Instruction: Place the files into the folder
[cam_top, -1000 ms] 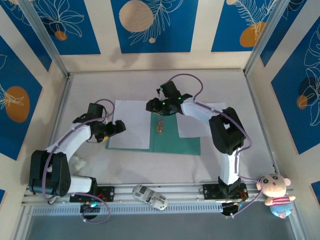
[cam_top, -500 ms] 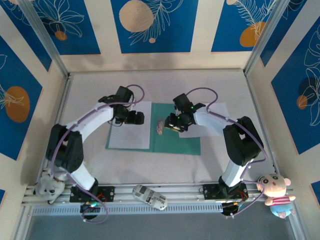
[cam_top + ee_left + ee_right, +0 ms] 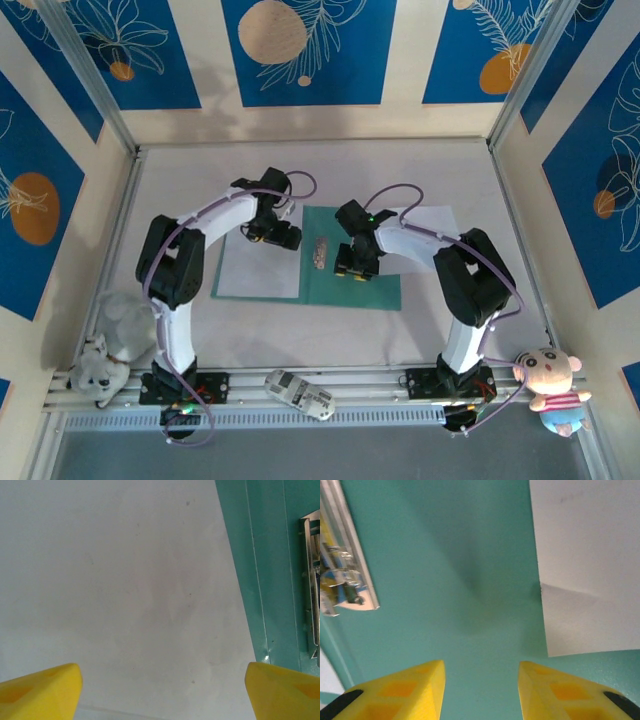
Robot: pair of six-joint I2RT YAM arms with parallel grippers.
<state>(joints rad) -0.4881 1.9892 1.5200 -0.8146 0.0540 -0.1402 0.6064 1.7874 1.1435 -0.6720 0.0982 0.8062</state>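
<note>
Left wrist shows your left gripper (image 3: 162, 692) spread empty over a white paper sheet (image 3: 125, 580) lying against the folder (image 3: 270, 555) spine. Your right gripper (image 3: 481, 685) gapes empty above the folder's bare cover. Pressing down to pinch such thin paper may crease it or shift the folder.

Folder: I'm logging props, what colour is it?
The folder is teal-green, best in the right wrist view.

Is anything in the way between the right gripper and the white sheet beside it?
Nothing visible. The right gripper hangs open over the bare teal-green card folder, and the white paper sheet lies uncovered just to one side.
</note>
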